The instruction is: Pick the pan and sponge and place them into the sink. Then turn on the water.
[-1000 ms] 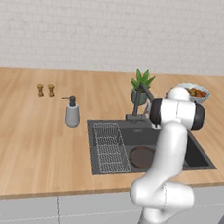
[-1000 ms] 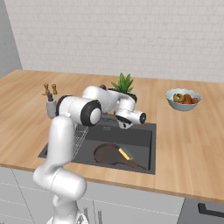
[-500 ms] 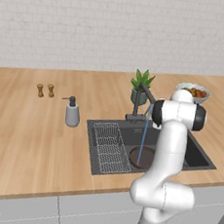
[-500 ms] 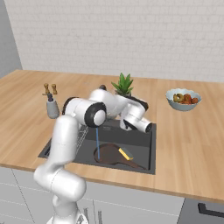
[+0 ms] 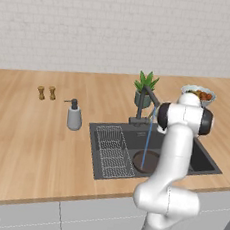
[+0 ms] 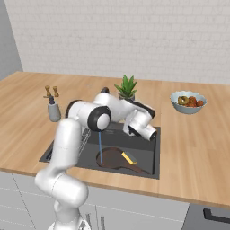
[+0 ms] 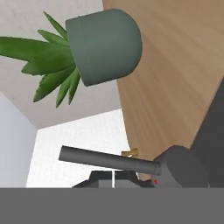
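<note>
My arm (image 5: 175,158) is white, smooth and shiny, made of fat round tubes joined one to the next. Where the tubes meet, I have dark, nearly black rings and round caps, like the one on my elbow (image 6: 100,120). My bottom part (image 6: 63,186) is a thick white bulge. My hand (image 6: 143,127) is white and chunky too, with a dark band across it.

The dark grey rectangular sink (image 6: 148,155) is set into the light wooden counter (image 5: 28,143). In it lie the round dark frying pan (image 6: 112,159) and, apparently on the pan's right edge, the small yellow sponge (image 6: 130,157). The wire rack (image 5: 114,151) fills the sink's left part. The thin pale blue water stream (image 5: 147,140) falls onto the pan. Behind the sink stand the dark angled faucet (image 5: 144,106) and the potted green plant (image 5: 145,89); the pale bowl of red-orange food (image 6: 189,101) sits to the right.
</note>
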You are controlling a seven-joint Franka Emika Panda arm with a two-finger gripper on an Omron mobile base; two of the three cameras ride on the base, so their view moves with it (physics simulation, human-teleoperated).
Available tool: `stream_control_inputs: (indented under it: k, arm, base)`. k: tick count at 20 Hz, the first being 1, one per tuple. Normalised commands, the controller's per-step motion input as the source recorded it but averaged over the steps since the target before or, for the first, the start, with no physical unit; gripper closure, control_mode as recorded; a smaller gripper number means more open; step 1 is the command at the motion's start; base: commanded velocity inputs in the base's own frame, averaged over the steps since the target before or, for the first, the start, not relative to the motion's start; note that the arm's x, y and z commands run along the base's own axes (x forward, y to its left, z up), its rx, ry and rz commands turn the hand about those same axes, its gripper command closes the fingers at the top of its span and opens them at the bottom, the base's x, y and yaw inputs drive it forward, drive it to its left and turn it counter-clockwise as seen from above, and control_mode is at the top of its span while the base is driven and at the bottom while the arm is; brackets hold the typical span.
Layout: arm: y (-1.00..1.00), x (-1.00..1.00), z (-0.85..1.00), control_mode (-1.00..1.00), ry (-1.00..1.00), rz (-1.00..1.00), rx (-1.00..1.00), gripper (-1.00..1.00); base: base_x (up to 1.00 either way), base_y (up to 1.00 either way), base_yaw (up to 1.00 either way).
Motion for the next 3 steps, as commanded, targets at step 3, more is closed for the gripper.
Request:
stream_control_inputs:
  k: [3]
  arm:
    - [0.0, -0.24, 0.0, -1.0, 0.0, 0.0, 0.0, 1.0]
  base:
    - [0.0, 0.0, 0.0]
